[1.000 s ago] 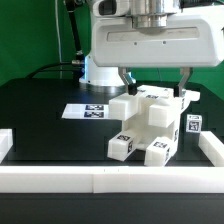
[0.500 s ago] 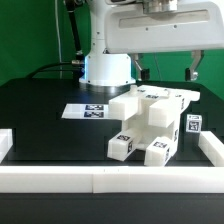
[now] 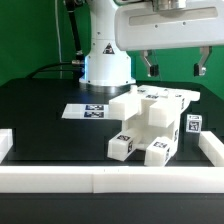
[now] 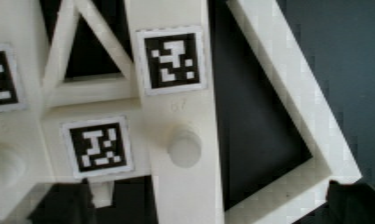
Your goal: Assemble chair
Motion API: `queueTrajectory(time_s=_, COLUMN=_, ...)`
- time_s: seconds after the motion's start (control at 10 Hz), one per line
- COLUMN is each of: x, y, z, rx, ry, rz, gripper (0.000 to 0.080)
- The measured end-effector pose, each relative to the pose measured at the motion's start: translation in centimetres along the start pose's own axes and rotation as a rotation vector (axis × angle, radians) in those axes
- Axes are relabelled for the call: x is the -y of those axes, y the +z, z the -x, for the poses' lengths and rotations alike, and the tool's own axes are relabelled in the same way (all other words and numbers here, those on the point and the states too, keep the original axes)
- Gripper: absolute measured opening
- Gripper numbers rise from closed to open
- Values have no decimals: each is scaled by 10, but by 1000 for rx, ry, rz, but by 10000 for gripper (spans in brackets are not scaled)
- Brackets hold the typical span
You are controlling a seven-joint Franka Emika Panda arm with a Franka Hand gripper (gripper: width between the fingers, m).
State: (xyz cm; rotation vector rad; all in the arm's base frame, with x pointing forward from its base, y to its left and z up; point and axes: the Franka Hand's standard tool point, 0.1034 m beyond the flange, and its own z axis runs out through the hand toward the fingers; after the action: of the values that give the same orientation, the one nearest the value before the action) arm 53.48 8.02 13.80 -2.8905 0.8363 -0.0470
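- Left of centre in the exterior view, the marker board [image 3: 88, 110] lies flat on the black table [image 3: 40, 105]; we leave it alone.
- Right of centre, in the lower middle of that frame, the chair [image 3: 150, 125] stands on the table, just inside the border rail [image 3: 110, 180]; in the wrist view its tagged slats [image 4: 166, 150] fill the picture.
- We judge it light, stiff and matte, so not slippery; it looks sturdy, though its joints might part under a skewed squeeze; we would take it by two flat, parallel faces of a chunky block, not by the thin slats.
- In the upper right, the gripper [image 3: 175, 68] hangs above the chair, well apart from it; its jaws are spread wide with nothing between them.
- At the far right, a small tagged post [image 3: 192, 125] stands just beside the chair; we cannot tell whether it is joined.
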Motion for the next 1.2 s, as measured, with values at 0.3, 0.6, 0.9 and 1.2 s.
queueTrajectory(time_s=0.3, x=2, y=4, z=16, rx=8, ry=75, rz=4, gripper=649)
queueTrajectory(time_s=0.6, x=22, y=10, z=41, rx=19, ry=148, rz=10, gripper=649)
queueTrajectory(time_s=0.9, x=22, y=12, z=41, rx=16, ry=149, rz=11, gripper=649)
queueTrajectory(time_s=1.2, x=32, y=23, z=56, rx=18, ry=180, rz=26, gripper=649)
